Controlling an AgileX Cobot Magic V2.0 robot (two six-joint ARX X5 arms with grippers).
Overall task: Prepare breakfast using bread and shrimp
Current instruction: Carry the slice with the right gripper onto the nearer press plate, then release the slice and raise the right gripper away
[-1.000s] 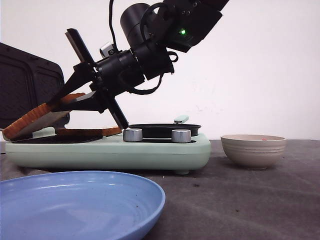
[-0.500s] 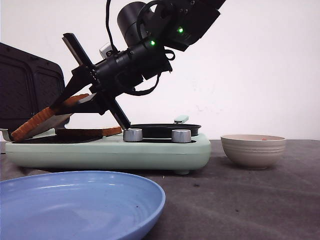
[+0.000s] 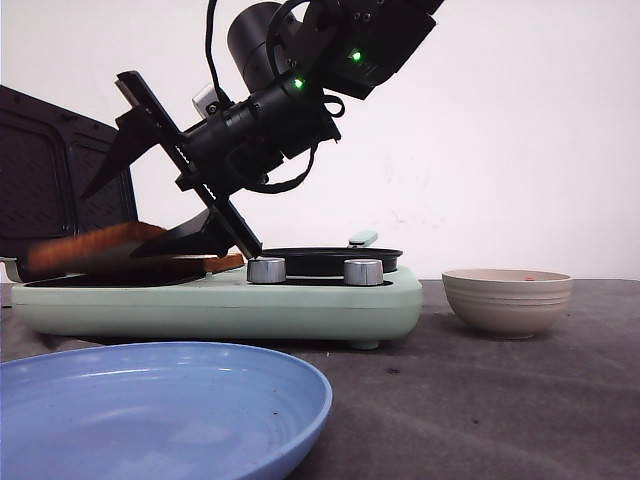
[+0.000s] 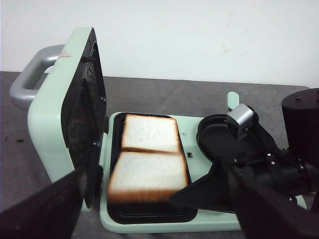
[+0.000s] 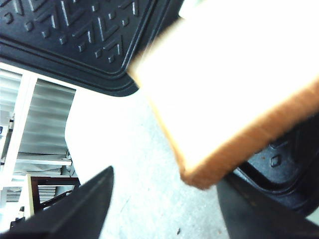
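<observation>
Half a second on, the second slice of bread (image 3: 95, 243) has dropped from its steep tilt to lie nearly flat in the open sandwich maker (image 3: 215, 305), and the right pincer (image 3: 150, 195) that carried it has gone from pinching to spread wide, its upper finger lifted clear. From the left wrist camera both slices sit end to end on the black grill plate (image 4: 149, 215), the nearer one (image 4: 148, 178) blurred and apparently not yet settled; the left pincer (image 4: 149, 209) is spread too, holding nothing. The shrimp (image 3: 527, 274) waits as a speck of red in the ribbed bowl (image 3: 507, 300) at 3 o'clock of the appliance; a blue plate (image 3: 160, 410) sits at 6 o'clock. The risk now: the lower finger (image 3: 190, 237), close against the fresh slice, could drag it askew over its neighbour or the plate's rim as the arm pulls away, fouling the lid (image 4: 67, 114)
</observation>
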